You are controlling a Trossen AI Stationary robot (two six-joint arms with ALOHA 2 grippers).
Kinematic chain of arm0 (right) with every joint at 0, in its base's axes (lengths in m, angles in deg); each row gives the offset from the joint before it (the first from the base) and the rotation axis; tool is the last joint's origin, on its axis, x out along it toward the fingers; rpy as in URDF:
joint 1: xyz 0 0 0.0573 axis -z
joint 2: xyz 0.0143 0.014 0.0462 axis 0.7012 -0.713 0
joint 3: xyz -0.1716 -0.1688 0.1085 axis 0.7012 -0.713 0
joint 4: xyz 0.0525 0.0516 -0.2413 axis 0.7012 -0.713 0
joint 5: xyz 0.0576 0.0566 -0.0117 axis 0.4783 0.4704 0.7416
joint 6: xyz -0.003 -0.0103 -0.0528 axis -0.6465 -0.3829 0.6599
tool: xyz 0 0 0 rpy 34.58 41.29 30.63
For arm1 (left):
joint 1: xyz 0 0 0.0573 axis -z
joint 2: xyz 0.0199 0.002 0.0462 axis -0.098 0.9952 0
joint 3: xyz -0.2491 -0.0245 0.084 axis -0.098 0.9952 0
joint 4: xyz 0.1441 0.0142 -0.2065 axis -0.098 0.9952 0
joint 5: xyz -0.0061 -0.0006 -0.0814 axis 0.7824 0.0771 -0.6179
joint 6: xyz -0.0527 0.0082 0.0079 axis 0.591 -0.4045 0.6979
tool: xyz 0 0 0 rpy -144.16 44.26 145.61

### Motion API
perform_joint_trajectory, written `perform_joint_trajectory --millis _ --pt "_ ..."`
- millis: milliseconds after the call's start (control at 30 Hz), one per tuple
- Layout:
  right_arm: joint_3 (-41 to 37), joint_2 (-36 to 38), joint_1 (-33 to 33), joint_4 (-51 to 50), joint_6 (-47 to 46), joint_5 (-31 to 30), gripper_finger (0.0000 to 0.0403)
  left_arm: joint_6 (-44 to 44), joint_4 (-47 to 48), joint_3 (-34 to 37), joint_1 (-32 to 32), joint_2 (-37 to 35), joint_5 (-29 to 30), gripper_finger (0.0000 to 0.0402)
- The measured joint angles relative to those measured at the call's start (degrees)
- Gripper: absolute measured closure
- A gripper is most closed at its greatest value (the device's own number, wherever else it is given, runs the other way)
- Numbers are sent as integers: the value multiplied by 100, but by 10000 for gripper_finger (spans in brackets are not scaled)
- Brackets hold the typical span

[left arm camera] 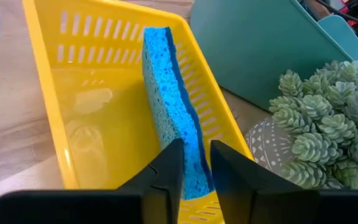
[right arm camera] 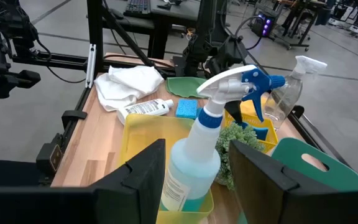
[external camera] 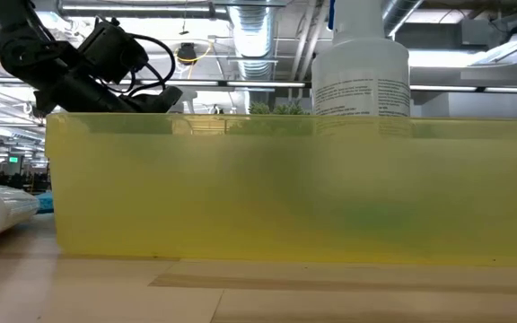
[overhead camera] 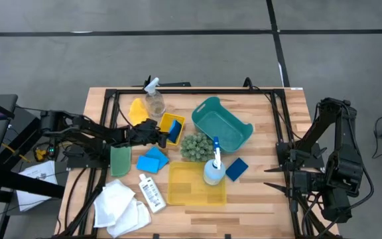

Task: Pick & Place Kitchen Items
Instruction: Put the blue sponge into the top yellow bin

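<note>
teal basket lying tilted toward the table's far right | green bumpy ball sitting just beside its near-left corner | small yellow bin sitting left of the ball | shallow yellow bin resting near the front edge | wooden table bearing all

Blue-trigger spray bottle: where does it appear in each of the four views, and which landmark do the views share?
High view: spray bottle near table centre, at the pale yellow bin's right edge.
Low view: top, right of centre, behind the bin wall.
Left wrist view: not in it.
Right wrist view: centre foreground.
Landmark: green bumpy ball beside it.
</note>
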Motion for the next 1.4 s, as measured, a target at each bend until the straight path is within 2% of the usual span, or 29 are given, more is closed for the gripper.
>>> perform_joint_trajectory --millis 467,700,933,1133,1400 --pt "0 0 0 2 0 0 235 -209 -78 0 0 0 -4 205" --pt "0 0 0 2 0 0 235 -321 -252 0 0 0 -26 165" --pt "0 0 0 0 2 0 235 -345 -324 0 0 0 -48 147" --pt "0 0 0 -1 2 1 235 -363 -301 0 0 -100 -55 149" --pt "0 0 0 -15 2 22 235 -650 277 0 73 -1014 -36 150"
